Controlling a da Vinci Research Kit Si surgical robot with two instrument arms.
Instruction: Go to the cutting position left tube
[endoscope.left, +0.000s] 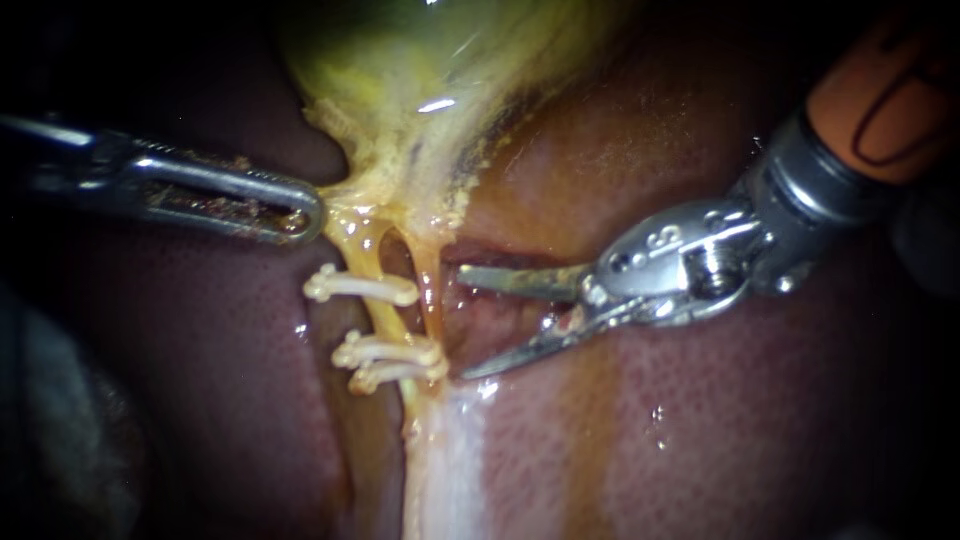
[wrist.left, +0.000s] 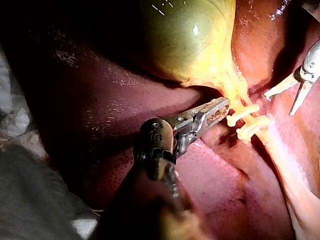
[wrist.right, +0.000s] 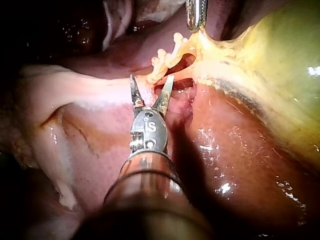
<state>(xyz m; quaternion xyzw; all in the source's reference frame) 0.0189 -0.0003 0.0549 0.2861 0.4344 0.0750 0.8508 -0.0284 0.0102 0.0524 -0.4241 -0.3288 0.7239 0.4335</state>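
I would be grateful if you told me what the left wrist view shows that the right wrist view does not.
Only the left wrist view shows the left instrument along its shaft and a grey cloth beside the liver. Only the right wrist view shows the right instrument along its shaft, its open jaws close by the clips. Both show the gallbladder, the liver, the clips and both instruments' tips.
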